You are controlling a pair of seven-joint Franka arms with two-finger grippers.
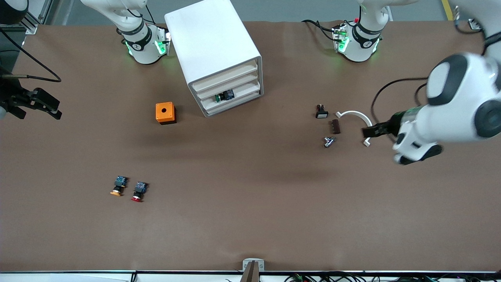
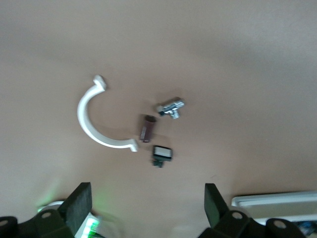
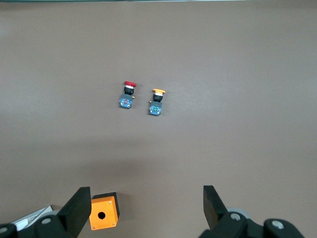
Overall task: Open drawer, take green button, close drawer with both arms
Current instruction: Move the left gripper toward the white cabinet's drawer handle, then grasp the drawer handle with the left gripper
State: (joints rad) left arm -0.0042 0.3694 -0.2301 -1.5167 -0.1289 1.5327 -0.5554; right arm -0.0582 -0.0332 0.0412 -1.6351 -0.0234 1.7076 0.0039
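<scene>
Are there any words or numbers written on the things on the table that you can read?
None can be read.
Round marks on the two white arm bases: too small to read.
Grey bracket at the table's near edge: a letter-like mark, too blurred.
White boxy cabinet, orange box with a round hole, small push buttons: no writing visible.

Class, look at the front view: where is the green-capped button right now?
The green-capped button lies in the third drawer of the white cabinet, toward the robots' bases from the orange box.
</scene>
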